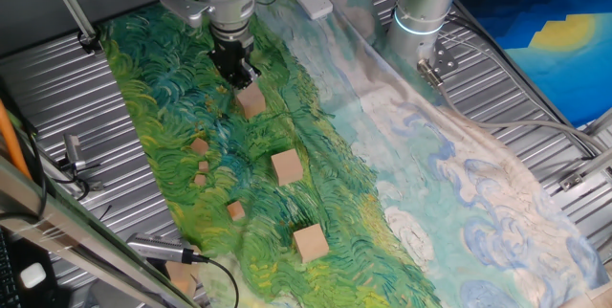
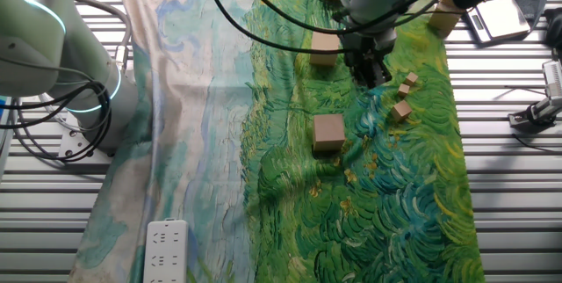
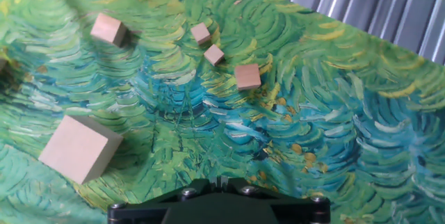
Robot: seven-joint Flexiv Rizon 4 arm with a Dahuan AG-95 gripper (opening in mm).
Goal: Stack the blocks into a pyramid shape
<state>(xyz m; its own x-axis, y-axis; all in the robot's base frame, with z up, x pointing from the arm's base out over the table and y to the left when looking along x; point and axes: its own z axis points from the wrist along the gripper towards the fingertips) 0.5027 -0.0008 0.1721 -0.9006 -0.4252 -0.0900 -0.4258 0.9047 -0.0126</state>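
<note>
The blocks lie apart on the painted cloth (image 1: 402, 184) covering the worktop, none stacked. Three large cubes (image 1: 286, 167) run in a loose line from the gripper (image 1: 239, 71) toward the near edge; small cubes (image 1: 200, 145) scatter beside them. Cubes have no long axis; each sits flat, turned differently. The gripper hovers beside the farthest large cube (image 1: 251, 103), holding nothing; the jaws are closed. A power strip (image 2: 165, 250) lies well apart.

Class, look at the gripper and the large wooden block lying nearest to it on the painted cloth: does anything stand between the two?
Nothing visible does. The gripper hangs well above the cloth, with the large block right beside it; the small blocks lie farther off to one side.
</note>
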